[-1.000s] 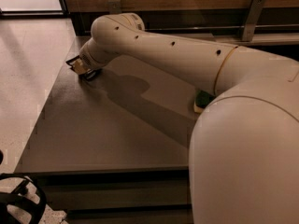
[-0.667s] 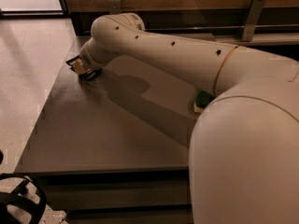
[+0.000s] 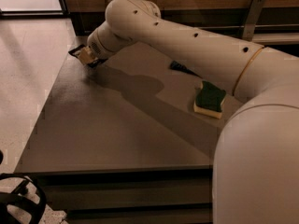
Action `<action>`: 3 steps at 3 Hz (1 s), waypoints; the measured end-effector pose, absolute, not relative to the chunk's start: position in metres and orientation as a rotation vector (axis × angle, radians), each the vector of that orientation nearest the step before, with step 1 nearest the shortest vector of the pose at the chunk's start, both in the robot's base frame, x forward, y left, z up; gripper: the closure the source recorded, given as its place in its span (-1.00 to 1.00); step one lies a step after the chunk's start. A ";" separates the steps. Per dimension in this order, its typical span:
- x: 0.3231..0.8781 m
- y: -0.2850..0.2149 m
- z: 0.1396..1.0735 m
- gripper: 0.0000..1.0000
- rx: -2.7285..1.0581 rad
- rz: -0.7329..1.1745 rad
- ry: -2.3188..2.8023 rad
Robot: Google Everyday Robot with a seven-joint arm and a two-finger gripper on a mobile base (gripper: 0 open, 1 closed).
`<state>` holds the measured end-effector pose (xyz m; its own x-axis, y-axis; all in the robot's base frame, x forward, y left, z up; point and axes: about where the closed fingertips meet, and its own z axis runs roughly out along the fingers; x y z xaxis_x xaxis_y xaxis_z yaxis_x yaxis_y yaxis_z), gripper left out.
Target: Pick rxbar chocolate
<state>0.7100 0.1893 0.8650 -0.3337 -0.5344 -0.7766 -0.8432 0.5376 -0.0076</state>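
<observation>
Camera view showed my end effector (image 3: 87, 57) at the counter (image 3: 117, 134) corner; I could not tell its grip state.

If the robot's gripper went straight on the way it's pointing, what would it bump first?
Most likely the table top at its far left corner. The gripper sits just above it, pointing down and left. Depth is unclear, so it may already touch.
</observation>
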 end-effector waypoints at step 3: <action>0.703 0.133 0.949 1.00 -1.120 0.536 1.882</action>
